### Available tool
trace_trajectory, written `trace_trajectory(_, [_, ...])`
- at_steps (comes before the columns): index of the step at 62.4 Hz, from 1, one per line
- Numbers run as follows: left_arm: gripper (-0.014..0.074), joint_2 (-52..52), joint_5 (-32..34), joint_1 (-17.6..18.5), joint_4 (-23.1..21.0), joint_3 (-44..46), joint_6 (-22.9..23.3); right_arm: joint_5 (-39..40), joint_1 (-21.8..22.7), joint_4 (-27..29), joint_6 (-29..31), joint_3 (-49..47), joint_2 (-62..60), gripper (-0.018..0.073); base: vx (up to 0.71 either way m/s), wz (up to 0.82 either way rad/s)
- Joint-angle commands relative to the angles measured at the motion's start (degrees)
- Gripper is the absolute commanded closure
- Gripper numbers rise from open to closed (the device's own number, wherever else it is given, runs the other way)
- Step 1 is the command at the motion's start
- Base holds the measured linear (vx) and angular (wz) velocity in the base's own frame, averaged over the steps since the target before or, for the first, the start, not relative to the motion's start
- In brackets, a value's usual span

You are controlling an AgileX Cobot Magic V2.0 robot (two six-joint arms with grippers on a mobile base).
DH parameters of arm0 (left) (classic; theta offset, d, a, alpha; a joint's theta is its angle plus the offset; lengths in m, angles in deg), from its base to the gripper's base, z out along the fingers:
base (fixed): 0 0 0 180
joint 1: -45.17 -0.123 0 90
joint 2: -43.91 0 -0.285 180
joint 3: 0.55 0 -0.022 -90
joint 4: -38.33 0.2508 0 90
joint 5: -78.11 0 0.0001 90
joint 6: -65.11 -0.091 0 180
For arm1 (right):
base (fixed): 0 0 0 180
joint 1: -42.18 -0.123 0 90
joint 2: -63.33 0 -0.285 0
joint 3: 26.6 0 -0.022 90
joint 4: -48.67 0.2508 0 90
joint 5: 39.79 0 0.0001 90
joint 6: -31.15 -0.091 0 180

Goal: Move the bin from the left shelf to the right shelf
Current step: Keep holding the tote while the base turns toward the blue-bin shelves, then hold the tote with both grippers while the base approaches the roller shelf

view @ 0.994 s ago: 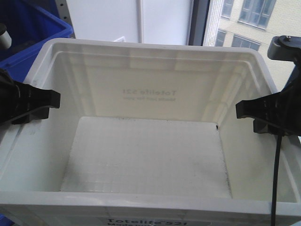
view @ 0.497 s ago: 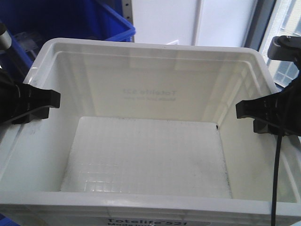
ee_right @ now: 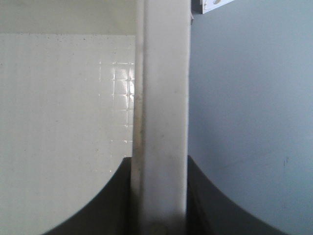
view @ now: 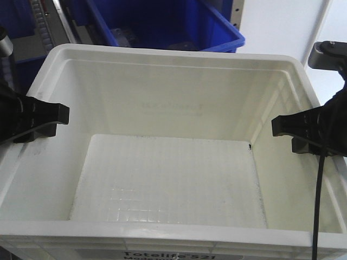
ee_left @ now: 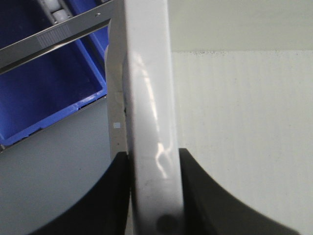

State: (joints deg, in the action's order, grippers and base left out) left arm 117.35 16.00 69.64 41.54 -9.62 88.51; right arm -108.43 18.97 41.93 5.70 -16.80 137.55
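Observation:
The empty white bin (view: pixel 173 54) fills the front view, held up between my two grippers. My left gripper (view: pixel 39 119) is shut on the bin's left wall (ee_left: pixel 146 93), one black finger inside and one outside. In the left wrist view the left gripper (ee_left: pixel 155 196) clamps the rim. My right gripper (view: pixel 303 129) is shut on the bin's right wall (ee_right: pixel 161 83) in the same way. In the right wrist view the right gripper (ee_right: pixel 159 196) clamps the rim. The bin's floor (view: pixel 168 179) is bare.
A blue bin (view: pixel 162 24) sits on a shelf just behind the white bin's far rim, also in the left wrist view (ee_left: pixel 44 93). A metal shelf rail with rollers (ee_left: pixel 49 34) runs beside it. Grey floor (ee_right: pixel 244 122) lies below to the right.
The background behind the white bin has slid to the right: the windows are gone and the blue bin and shelf rail now sit behind the far rim. Both grips on the bin are unchanged.

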Motion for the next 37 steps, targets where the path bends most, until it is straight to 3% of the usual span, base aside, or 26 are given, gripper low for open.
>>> trace_trajectory(1, [0.0576,-2.48,2.14,-0.18,5.43,2.14,-1.61,0.84,1.13,-10.77,-0.66,-2.01,-1.68,0.0561,0.01,0.45])
trace_trajectory(37, [0.0576,-2.48,2.14,-0.18,5.43,2.14,-1.61,0.84,1.13,-10.77,-0.66,-2.01,-1.68,0.0561,0.00,0.38])
